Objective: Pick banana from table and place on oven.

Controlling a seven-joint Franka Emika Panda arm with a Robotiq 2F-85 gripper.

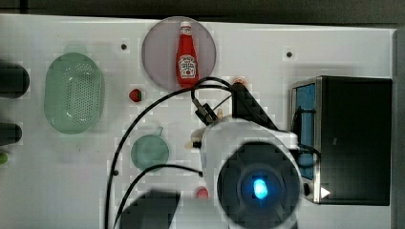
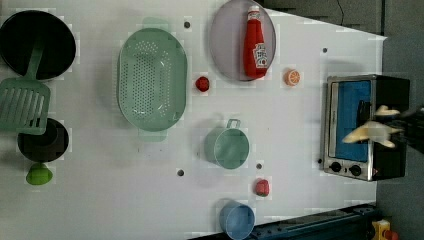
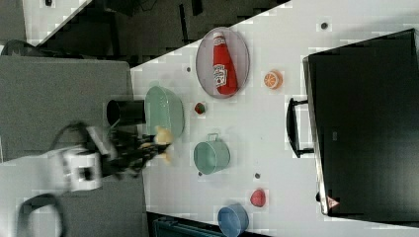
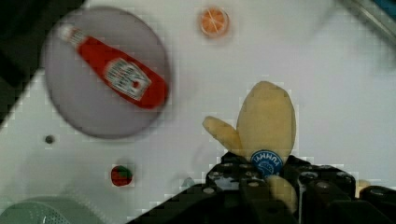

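Claw: the claw (image 4: 273, 186) is pinching the banana (image 4: 266, 122), its dark fingers (image 4: 322, 193) pressed against the fruit's sides.
Banana: lifted clear of the bench (image 2: 295, 130); in the left view it hangs in front of the oven (image 2: 365, 127), over the blue glass door.
Oven: stands at the left view's right edge of the bench.
Nearby: ketchup bottle (image 4: 116, 80) lying on a grey plate (image 4: 88, 116), with an orange slice (image 4: 214, 22) close by.

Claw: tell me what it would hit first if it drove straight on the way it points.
The claw, shut on the banana, points down at bare table, so it would probably meet that first; the banana tip would touch before the fingers. Depth is unclear.
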